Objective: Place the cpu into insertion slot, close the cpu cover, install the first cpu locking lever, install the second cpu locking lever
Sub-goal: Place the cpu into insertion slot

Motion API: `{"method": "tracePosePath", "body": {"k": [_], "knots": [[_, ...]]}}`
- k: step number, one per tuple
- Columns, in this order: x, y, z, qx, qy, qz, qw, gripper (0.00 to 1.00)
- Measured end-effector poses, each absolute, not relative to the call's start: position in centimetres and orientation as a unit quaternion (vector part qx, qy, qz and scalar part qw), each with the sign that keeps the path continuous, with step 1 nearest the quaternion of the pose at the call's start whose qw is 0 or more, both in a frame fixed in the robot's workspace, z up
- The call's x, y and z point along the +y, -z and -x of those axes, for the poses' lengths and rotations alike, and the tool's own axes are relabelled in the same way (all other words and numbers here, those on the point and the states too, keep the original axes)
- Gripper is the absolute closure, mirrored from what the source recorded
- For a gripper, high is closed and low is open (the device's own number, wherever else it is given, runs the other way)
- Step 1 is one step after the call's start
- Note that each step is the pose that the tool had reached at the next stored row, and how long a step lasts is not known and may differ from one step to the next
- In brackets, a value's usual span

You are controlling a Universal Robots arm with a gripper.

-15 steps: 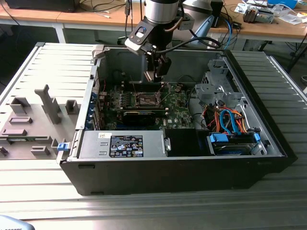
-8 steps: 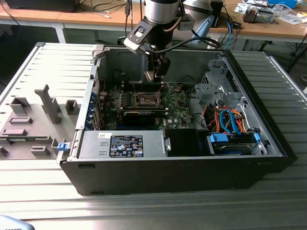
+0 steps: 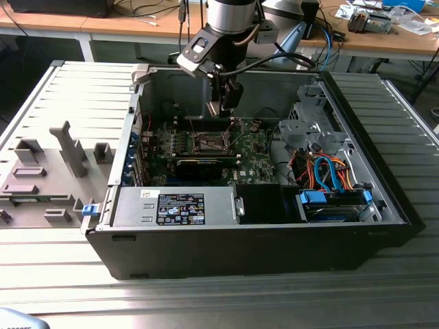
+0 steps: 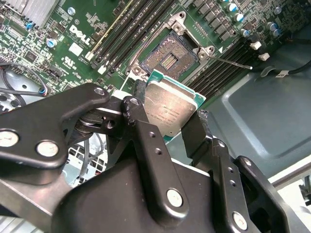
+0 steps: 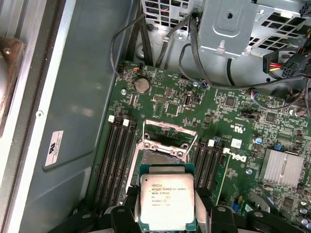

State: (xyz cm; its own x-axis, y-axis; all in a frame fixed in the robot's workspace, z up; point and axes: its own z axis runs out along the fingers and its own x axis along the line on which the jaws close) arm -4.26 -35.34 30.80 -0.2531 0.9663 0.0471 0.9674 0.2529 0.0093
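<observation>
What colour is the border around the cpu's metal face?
Green, framing the silver-grey lid of the cpu; it shows best in the first wrist view.

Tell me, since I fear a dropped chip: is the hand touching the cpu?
Touching. In the second wrist view the hand has its fingers clamped on opposite edges of the cpu.

Bright, even light; the open black computer case [image 3: 240, 253] shades its interior, soft sheen on the square silver-grey cpu [image 4: 172, 109].
</observation>
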Motion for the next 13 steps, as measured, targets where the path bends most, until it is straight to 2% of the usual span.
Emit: {"method": "tracePosePath", "body": {"k": [13], "knots": [[-35.34, -30.8, 4.26, -0.785, 0.018, 0.619, 0.016, 0.46]]}}
